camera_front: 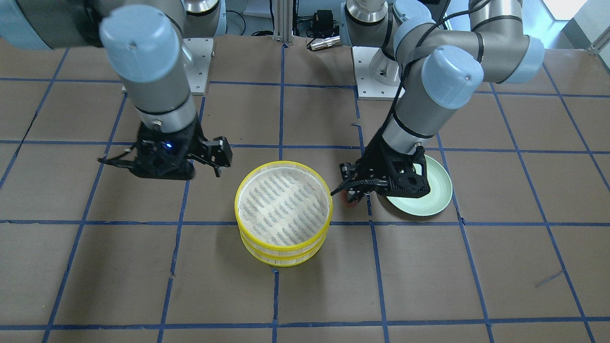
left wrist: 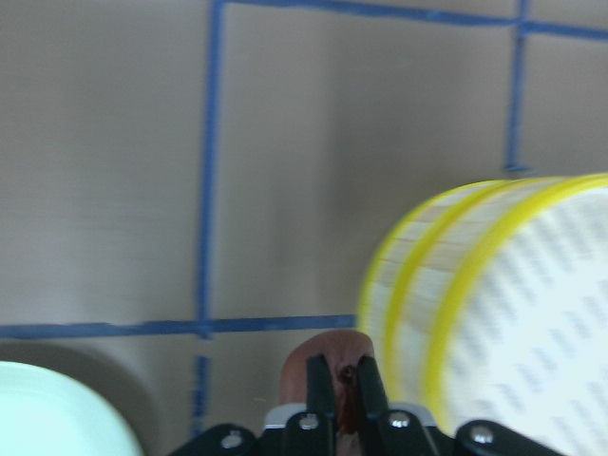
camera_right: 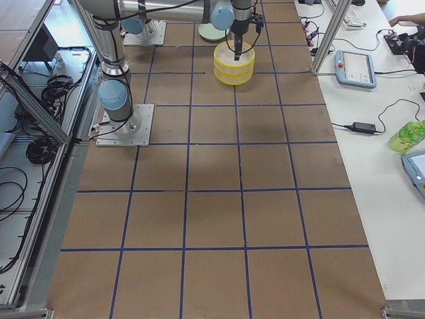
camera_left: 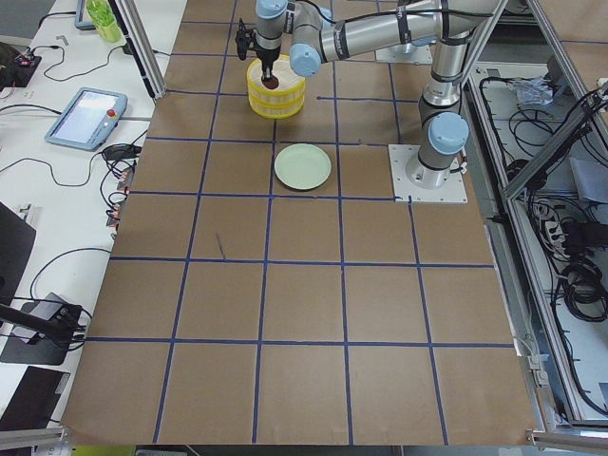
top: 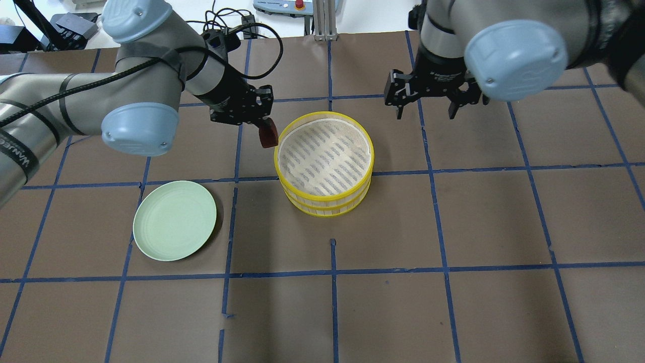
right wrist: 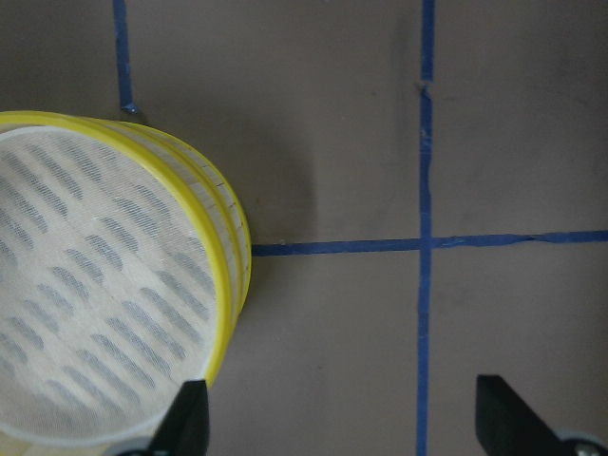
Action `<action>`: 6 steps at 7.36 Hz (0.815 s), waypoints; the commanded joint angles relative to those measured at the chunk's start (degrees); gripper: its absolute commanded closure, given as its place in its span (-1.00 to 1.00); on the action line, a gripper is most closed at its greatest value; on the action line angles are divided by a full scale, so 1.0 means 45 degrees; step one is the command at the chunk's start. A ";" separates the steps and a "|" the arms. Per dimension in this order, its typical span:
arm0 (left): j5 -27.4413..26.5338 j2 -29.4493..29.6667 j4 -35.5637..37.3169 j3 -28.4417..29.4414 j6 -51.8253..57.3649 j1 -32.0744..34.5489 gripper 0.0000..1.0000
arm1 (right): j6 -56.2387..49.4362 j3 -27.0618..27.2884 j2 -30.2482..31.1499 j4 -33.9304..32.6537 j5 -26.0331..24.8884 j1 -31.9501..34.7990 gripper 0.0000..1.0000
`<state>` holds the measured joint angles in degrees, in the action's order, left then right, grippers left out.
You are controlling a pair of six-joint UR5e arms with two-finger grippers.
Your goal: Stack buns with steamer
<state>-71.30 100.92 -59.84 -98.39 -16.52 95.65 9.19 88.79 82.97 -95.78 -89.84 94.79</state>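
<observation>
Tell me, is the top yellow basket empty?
Empty: only striped mesh shows inside the top tray; the left gripper holds the brown bun outside.

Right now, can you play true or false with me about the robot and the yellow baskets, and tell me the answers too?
1. The left gripper is shut on the glossy dark reddish-brown bun. True.
2. The two yellow-rimmed round trays sit side by side. False: one is stacked on the other.
3. The pale green round plate has a bun on it. False: nothing lies on it.
4. The right gripper is open and holds nothing. True.
5. The brown bun lies in the top tray. False: it is held in the air just outside the rim, and the top tray's mesh floor is bare.
</observation>
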 commanded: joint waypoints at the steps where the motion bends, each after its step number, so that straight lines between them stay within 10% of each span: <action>1: 0.0825 0.0538 0.1997 0.0068 -0.1872 0.1238 0.09 | -0.0478 0.0074 0.1091 0.0950 0.0297 -0.0889 -1.00; 2: 0.0785 0.0949 0.2840 -0.0068 -0.2223 0.1553 -0.82 | -0.0517 0.0151 0.1151 0.0932 0.0200 -0.0908 -1.00; 6: -0.0590 0.0624 0.2636 0.0242 0.0407 0.0763 -1.00 | -0.0518 0.0152 0.1152 0.0912 0.0160 -0.0811 -1.00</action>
<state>-69.83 105.02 -47.16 -97.89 -22.75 101.58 6.92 89.46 88.13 -91.69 -89.11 91.14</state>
